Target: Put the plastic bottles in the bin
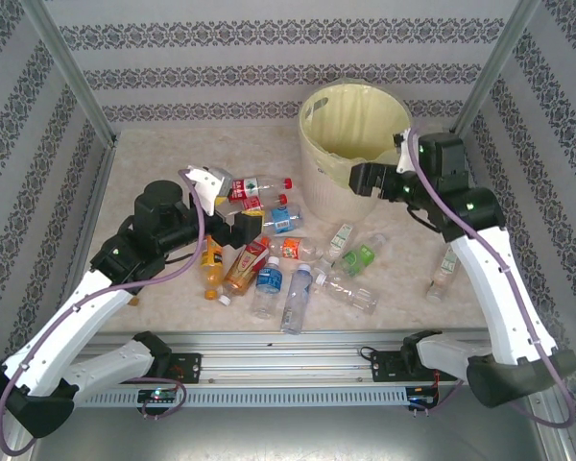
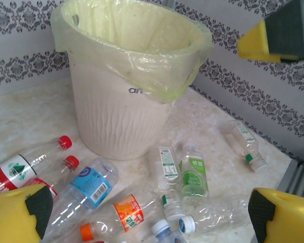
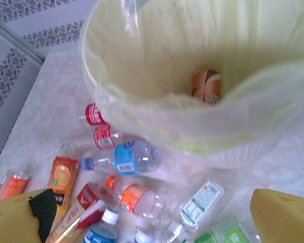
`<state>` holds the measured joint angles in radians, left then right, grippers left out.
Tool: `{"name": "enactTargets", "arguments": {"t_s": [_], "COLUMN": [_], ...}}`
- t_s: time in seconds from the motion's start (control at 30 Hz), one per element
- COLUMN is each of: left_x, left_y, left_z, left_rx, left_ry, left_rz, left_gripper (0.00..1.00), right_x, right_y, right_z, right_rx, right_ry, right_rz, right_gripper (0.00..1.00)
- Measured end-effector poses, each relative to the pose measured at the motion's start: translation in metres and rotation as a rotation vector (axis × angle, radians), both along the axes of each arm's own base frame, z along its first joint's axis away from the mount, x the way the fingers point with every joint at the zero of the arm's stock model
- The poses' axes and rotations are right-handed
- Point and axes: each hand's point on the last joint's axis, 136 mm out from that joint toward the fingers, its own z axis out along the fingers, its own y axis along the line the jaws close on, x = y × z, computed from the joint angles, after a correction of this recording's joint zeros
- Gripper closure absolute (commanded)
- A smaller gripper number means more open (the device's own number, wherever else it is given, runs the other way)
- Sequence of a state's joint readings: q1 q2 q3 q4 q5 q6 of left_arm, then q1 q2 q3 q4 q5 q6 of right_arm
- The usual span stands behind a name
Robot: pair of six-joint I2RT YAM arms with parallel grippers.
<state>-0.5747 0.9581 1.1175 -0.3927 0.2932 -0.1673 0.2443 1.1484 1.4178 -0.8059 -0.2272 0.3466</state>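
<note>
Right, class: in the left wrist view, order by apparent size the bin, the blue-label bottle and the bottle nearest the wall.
bin
blue-label bottle
bottle nearest the wall
Bottle order unsure: the last lies farther away.

This is a robot test cell in a lab, dressed up like a home. A marble-look counter (image 1: 144, 158) is boxed in by patterned wallpaper panels (image 1: 269, 58) on bare metal posts (image 1: 72, 77). A left arm (image 1: 86, 307) and a right arm (image 1: 499, 279) are bolted to an aluminium rail (image 1: 288, 363).
</note>
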Motion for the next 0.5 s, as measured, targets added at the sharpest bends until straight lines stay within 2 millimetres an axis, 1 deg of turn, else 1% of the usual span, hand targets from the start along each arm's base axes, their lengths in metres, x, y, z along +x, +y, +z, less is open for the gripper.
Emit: {"name": "enactTargets", "arguments": {"t_s": [0.13,0.23,0.4,0.5], "left_x": [-0.003,-0.001,-0.001,-0.004], "left_y": [0.001,-0.002,-0.005,-0.007], "left_z": [-0.012,-0.029,-0.056,-0.069], "left_rx": [-0.004,0.005,-0.001,0.003], "left_ry": [0.103,0.192,0.295,0.325], "left_rz": [0.021,0.034,0.058,0.056], "left_gripper": [0.0,0.0,0.0,0.0], "right_x": [-0.014,-0.028,-0.047,-0.059], "right_y": [-0.003,-0.006,-0.019,-0.024], "right_z": [-0.022,-0.052,-0.111,-0.138], "right_rx": [-0.001,-0.004,-0.021,-0.029], "right_ry": [0.021,0.072,0.199,0.255], "right_rz": [0.0,-0.007,-0.078,-0.104], "right_gripper": [0.02,0.02,0.02,0.02]}}
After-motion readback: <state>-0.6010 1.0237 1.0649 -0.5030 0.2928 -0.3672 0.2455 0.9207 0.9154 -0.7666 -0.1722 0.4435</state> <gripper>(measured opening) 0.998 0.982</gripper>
